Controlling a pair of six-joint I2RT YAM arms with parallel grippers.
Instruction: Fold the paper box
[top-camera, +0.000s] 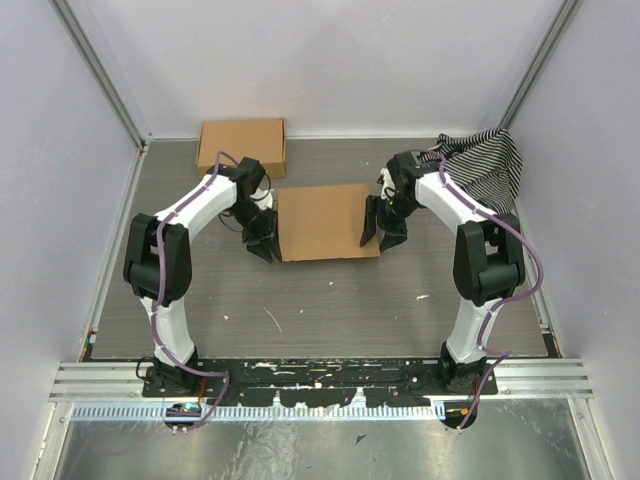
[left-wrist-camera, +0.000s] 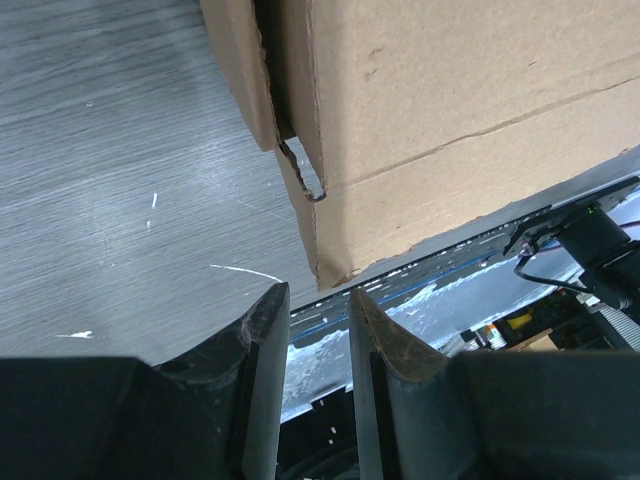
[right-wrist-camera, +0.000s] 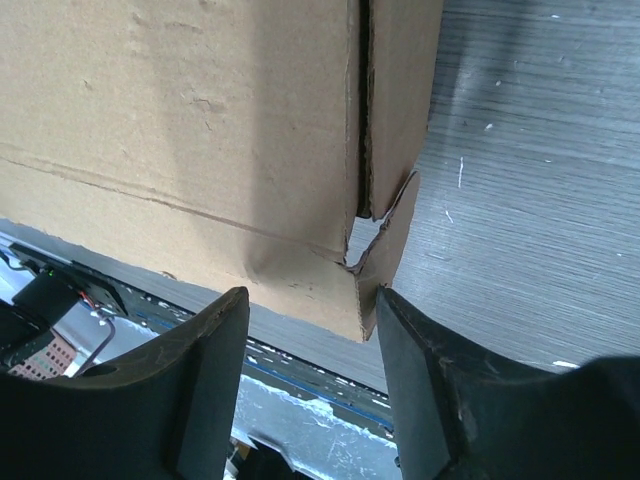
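Observation:
The paper box (top-camera: 325, 222) lies in the middle of the table as a closed, flat brown cardboard shape. My left gripper (top-camera: 263, 246) is at its left near corner, jaws a narrow gap apart with nothing between them. In the left wrist view the box (left-wrist-camera: 450, 90) fills the top right, its corner just beyond the gripper (left-wrist-camera: 318, 292). My right gripper (top-camera: 379, 238) is at the box's right near corner, jaws wide open. In the right wrist view the box (right-wrist-camera: 200, 120) has its corner tab reaching down between the open fingertips of the gripper (right-wrist-camera: 311, 295).
A second brown cardboard box (top-camera: 241, 145) lies at the back left by the wall. A black-and-white striped cloth (top-camera: 488, 160) is bunched at the back right behind the right arm. White walls enclose the table on three sides.

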